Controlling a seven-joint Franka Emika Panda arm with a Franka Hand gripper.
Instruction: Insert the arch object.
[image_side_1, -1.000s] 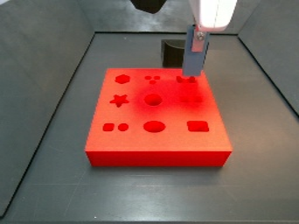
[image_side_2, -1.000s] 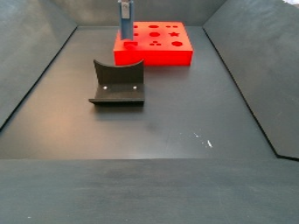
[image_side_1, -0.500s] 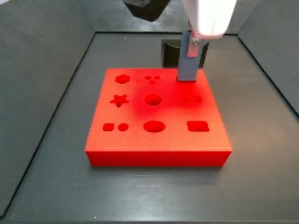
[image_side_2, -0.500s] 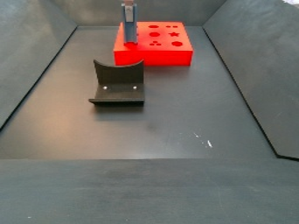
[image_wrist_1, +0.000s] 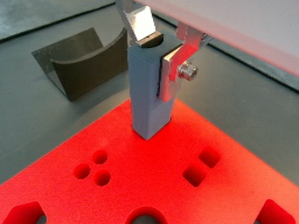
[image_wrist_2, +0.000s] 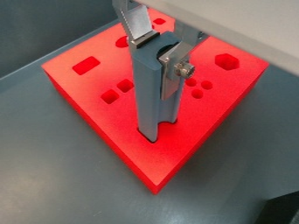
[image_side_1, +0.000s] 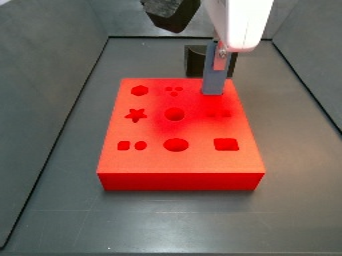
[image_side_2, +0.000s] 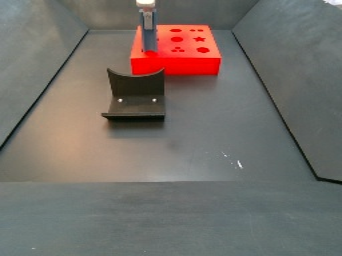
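My gripper (image_wrist_1: 156, 54) is shut on the arch object (image_wrist_1: 149, 92), a tall grey-blue piece with a rounded notch at its upper end, held upright. Its lower end is in its hole in the red block (image_side_1: 181, 140) with shaped holes, in the block's far right part in a side view (image_side_1: 214, 75). In both wrist views the piece's lower end sits in its hole in the red surface near the block's edge (image_wrist_2: 153, 105). In a side view the piece (image_side_2: 148, 33) stands over the block's near left corner. The silver fingers (image_wrist_2: 177, 66) clamp its top.
The dark fixture (image_side_2: 135, 96) stands on the grey floor in front of the block, and shows behind the piece in a wrist view (image_wrist_1: 79, 61). The red block's holes include a star, circles, squares and a hexagon (image_wrist_2: 226, 61). Sloped grey walls ring the floor.
The gripper with the arch object has lowered slightly and shifted a little over the block's far right part; the piece's lower end has now entered its hole in the red surface.
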